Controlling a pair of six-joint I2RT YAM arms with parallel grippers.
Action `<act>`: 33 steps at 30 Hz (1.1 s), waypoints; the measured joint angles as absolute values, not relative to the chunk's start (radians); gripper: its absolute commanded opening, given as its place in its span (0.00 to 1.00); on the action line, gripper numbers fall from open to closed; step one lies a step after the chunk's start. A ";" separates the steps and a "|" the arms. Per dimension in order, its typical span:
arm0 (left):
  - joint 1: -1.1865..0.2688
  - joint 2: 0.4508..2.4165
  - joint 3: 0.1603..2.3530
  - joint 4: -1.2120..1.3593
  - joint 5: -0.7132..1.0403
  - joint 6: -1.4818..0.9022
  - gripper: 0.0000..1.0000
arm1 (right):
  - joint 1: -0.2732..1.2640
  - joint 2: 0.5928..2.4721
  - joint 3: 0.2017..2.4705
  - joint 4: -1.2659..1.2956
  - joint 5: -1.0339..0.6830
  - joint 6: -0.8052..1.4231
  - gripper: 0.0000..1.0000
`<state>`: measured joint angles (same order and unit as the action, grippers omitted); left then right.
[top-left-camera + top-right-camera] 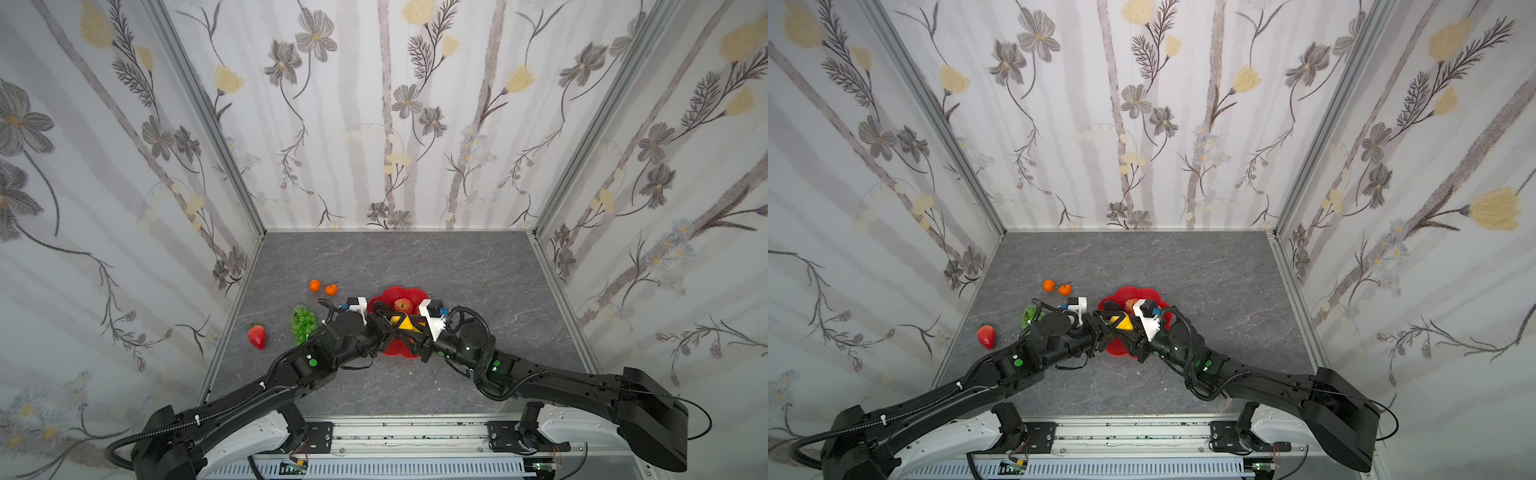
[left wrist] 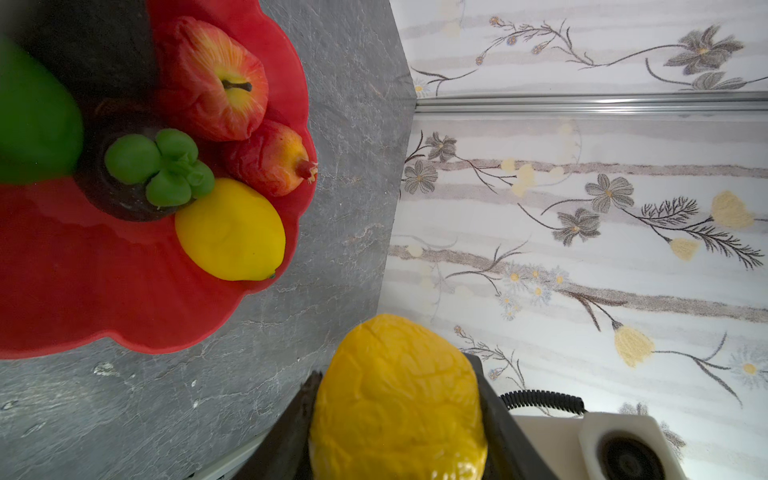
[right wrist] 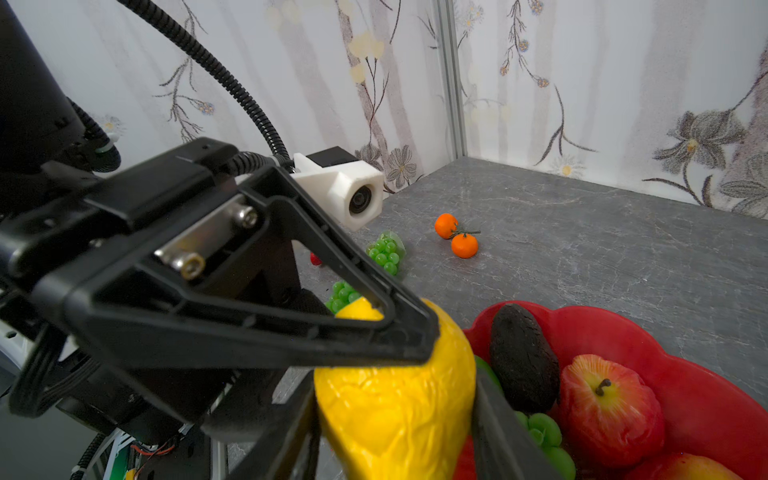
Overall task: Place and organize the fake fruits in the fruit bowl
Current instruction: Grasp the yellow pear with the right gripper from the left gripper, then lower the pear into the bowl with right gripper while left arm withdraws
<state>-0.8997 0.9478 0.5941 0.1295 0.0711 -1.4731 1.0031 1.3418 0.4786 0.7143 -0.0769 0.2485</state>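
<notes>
A wrinkled yellow pear point(image 2: 399, 415) hangs over the near edge of the red flower-shaped fruit bowl point(image 1: 417, 294), and both grippers grip it. My left gripper point(image 2: 397, 390) is shut on it, its fingers point(image 2: 490, 399) pressed to both sides. My right gripper point(image 3: 395, 419) comes from the opposite side and is shut on the same pear point(image 3: 395, 399). In the bowl point(image 2: 104, 291) lie a red apple point(image 2: 220, 79), a lemon point(image 2: 230, 230), a dark avocado point(image 3: 521, 357) and other fruits. Two tangerines point(image 1: 315, 285) and a green grape bunch point(image 1: 305, 324) lie on the table to the left.
A red strawberry point(image 1: 257, 336) lies far left near the side wall. Patterned walls close in the grey table point(image 1: 457, 266) on three sides. Both arms meet over the bowl and hide its middle in both top views.
</notes>
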 measured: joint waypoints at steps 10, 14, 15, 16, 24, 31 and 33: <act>-0.900 0.918 0.593 0.099 0.042 -1.431 0.77 | 1.009 1.345 0.502 0.695 -0.075 0.242 0.42; -0.865 0.881 0.605 0.030 0.019 -1.352 0.87 | 1.009 1.339 0.510 0.631 -0.041 0.242 0.40; -0.853 0.862 0.605 0.008 0.010 -1.331 0.88 | 1.009 1.333 0.510 0.613 -0.033 0.242 0.40; -0.839 0.839 0.605 -0.019 -0.001 -1.308 0.89 | 1.009 1.327 0.510 0.589 -0.020 0.242 0.40; -0.722 0.606 0.606 -0.295 -0.129 -1.128 0.92 | 1.023 1.334 0.568 0.350 0.066 0.243 0.38; -0.692 0.535 0.663 -0.529 -0.249 -0.914 0.95 | 1.071 1.474 0.744 0.086 0.112 0.253 0.37; -0.690 0.535 0.672 -0.575 -0.274 -0.868 0.95 | 1.074 1.518 0.788 0.035 0.112 0.261 0.37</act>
